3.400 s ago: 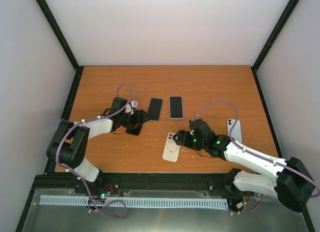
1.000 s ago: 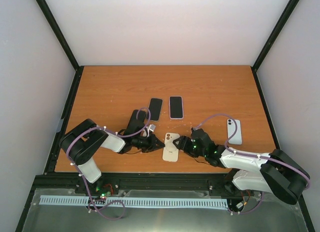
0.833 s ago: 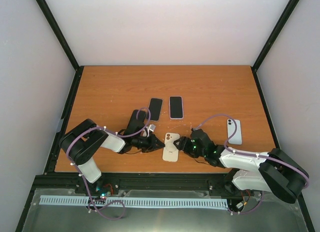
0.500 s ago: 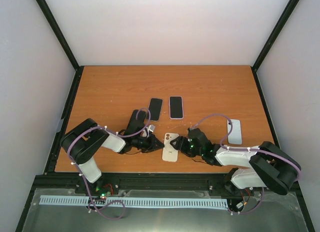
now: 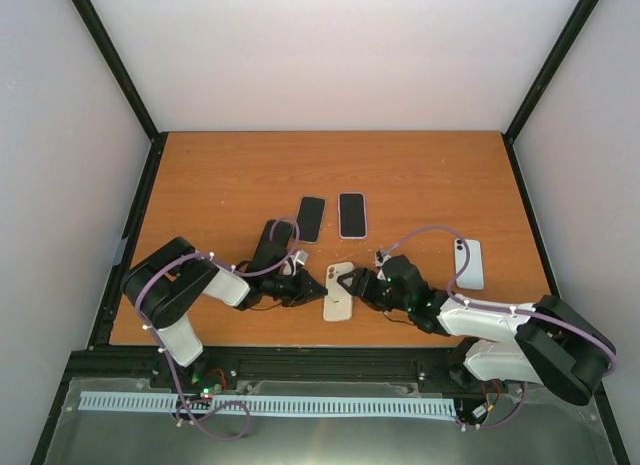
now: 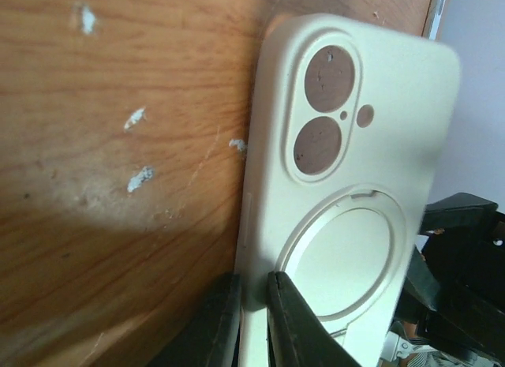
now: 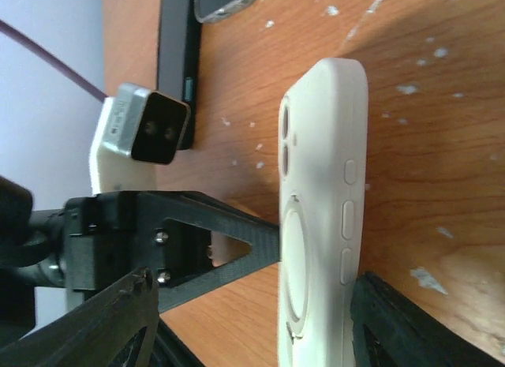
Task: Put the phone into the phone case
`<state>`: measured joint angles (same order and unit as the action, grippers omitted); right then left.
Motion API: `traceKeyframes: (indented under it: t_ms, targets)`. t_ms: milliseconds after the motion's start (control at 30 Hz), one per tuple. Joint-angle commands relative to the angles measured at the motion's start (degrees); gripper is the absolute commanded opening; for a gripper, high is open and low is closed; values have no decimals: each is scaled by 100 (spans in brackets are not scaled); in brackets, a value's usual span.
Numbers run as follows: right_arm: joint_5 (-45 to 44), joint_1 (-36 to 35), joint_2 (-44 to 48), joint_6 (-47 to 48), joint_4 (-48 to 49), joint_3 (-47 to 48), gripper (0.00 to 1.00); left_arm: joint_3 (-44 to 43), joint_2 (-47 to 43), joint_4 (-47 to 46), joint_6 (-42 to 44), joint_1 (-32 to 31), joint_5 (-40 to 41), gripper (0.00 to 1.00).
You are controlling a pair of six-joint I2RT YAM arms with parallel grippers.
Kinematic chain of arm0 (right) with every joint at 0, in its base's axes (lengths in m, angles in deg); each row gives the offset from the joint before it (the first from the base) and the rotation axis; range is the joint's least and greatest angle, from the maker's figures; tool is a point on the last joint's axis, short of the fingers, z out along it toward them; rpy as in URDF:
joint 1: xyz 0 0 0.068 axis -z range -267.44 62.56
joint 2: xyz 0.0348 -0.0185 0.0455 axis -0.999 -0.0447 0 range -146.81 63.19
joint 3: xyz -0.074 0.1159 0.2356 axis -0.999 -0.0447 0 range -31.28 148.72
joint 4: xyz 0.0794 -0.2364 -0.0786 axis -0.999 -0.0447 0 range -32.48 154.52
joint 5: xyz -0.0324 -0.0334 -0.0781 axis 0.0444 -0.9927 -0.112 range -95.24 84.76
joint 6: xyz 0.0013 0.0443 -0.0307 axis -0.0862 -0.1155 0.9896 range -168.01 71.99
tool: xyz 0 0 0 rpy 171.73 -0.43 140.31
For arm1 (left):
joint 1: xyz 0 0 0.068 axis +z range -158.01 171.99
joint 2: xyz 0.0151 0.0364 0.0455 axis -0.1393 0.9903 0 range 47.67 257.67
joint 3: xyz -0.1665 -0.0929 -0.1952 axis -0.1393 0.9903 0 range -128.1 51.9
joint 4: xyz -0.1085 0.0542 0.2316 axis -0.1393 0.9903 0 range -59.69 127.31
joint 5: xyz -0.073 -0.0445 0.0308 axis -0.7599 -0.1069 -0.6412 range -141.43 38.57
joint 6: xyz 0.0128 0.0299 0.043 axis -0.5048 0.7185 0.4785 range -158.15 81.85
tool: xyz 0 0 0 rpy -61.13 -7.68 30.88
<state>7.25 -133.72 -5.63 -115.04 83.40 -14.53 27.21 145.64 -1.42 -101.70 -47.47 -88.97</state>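
Cream silicone phone case (image 5: pixel 338 290) is raised on one long edge near the front of the orange-brown wooden counter (image 5: pixel 220 175), its ringed back face turned toward the left arm. Wood grain shows through both camera cut-outs. All four phones lie flat on the counter, outside the case.

- Slim black phones (image 5: pixel 311 218): one partly under the left arm, one just behind it.
- Dark-screened phone with a pale rim (image 5: pixel 352 215): just beside the second black one, apart from it.
- Pale phone lying face down (image 5: pixel 469 263): well right, beside the right arm's cable.

Left pincer (image 6: pixel 252 292): clenched on the case's lower side wall, one finger on each face.
Right pincer (image 7: pixel 254 282): spread wide and straddling the case's button side. Contact cannot be told.

Edges: the case and both pincers sit close to the black front rail. The widest open wood lies between the phones and the far edge.
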Motion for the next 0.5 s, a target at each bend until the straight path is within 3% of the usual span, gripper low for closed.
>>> traceKeyframes:
  t_ms: [0, 267, 467]
  targets:
    - [559, -215, -64, -342, 1078, 56, 66, 33, 18, -439, -156, -96, -104, 11]
    - [856, -446, -847, -675, 2068, 295, 65, 94, -42, -395, -206, -94, -34, 14]
    - [695, -461, -1052, -432, 1745, 456, 65, 332, -627, 601, -257, 18, 538, 23]
